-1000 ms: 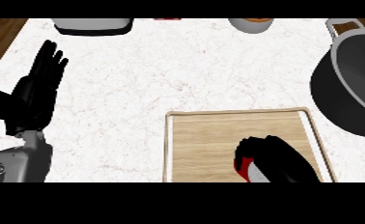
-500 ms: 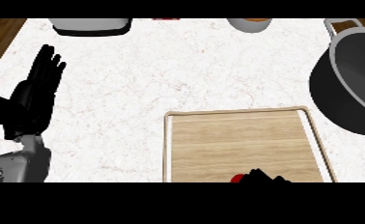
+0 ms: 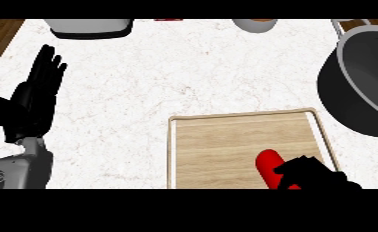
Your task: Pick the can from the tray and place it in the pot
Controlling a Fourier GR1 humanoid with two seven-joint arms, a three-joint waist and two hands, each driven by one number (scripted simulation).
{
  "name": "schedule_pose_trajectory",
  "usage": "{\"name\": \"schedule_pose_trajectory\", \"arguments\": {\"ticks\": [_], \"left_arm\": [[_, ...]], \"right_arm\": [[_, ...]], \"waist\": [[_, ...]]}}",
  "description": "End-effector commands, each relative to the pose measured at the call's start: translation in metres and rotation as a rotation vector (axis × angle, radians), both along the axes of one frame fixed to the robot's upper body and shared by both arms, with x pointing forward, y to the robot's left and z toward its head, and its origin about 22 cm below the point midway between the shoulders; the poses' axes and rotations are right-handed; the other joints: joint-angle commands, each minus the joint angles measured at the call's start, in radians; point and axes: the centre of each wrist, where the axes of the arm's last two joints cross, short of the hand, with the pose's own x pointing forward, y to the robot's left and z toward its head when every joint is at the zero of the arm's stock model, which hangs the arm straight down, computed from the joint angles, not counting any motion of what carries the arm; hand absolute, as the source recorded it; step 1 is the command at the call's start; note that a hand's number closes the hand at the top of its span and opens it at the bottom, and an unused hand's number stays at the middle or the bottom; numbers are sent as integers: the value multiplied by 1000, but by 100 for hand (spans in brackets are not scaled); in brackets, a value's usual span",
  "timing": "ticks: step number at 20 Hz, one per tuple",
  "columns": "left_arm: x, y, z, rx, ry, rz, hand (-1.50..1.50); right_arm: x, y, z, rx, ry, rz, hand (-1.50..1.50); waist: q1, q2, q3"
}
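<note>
White marbled surface from the head view: the wooden tray sits low and the dark pot at the right edge. Above the tray is the red can, the right hand curled around its lower end. It looks light, stiff and slick; best gripped mid-body. Left hand rests open, fingers up.

A white, faintly veined stone bench fills nearly the whole view under even, soft light. At 10 o'clock, in the top left corner, a strip of brown wood shows past its edge. Along the far edge stand a grey box-shaped appliance at 11 o'clock and a small round cup at 1 o'clock.
</note>
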Motion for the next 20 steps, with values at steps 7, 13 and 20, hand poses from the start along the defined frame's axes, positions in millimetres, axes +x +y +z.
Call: {"name": "schedule_pose_trajectory", "arguments": {"ticks": [7, 13, 20], "left_arm": [[-6, 2, -13, 0, 11, -23, 0], [0, 1, -1, -12, 0, -24, 0], [5, -21, 3, -25, -3, -31, 0]], "right_arm": [[-2, -53, 55, 108, -222, -212, 150], [35, -83, 52, 199, -226, -267, 150], [84, -171, 69, 235, -216, -342, 150]], "waist": [[17, 5, 0], [19, 5, 2], [28, 6, 1]]}}
